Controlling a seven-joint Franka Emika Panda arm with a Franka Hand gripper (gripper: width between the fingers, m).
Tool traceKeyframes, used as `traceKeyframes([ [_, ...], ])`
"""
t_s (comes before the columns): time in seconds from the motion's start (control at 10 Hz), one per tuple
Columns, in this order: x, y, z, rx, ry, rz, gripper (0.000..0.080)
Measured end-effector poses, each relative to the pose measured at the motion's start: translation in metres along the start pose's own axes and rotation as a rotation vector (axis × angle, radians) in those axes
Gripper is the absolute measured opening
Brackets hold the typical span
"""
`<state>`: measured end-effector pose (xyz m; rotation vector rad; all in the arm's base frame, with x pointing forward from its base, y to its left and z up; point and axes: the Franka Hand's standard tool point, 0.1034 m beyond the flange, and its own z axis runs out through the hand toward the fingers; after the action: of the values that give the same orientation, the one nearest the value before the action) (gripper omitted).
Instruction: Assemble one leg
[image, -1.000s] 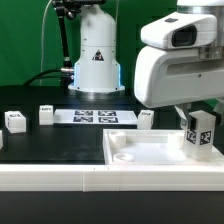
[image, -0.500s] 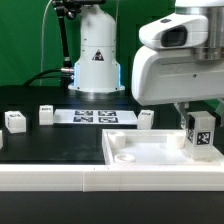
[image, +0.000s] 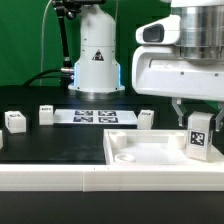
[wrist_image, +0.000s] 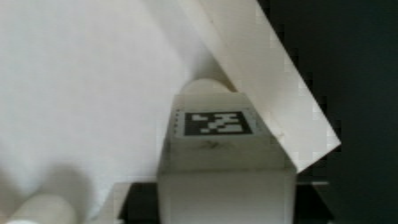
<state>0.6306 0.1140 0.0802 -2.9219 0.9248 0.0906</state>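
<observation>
My gripper (image: 197, 114) is shut on a leg (image: 199, 137), a small white post with a black-and-white tag. It holds the leg upright over the near right corner of the large white panel (image: 150, 150), with its lower end close to the panel's surface. In the wrist view the leg (wrist_image: 221, 150) points toward the panel's corner, and the raised rim (wrist_image: 267, 80) runs beside it. Four more legs stand on the black table: two at the far left (image: 15, 121), one left of the marker board (image: 46, 114), one by the panel's back edge (image: 146, 118).
The marker board (image: 93, 116) lies flat on the table behind the panel. The robot's white base (image: 97, 55) stands at the back. A white ledge (image: 60, 178) runs along the table's front.
My gripper has turned in place with the leg, keeping its lower end over the panel's corner.
</observation>
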Motion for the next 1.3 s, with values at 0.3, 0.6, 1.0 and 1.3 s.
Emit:
traceKeyframes([
  [0.3, -0.0015, -0.0008, 0.0005, -0.007, 0.009, 0.299, 0.0291],
  [0.6, -0.0035, -0.002, 0.0006, -0.008, 0.009, 0.577, 0.0291],
  [1.0, -0.0039, -0.0028, 0.0007, -0.005, 0.006, 0.502, 0.0569],
  [1.3, -0.0038, -0.0032, 0.0008, -0.004, 0.007, 0.222, 0.0646],
])
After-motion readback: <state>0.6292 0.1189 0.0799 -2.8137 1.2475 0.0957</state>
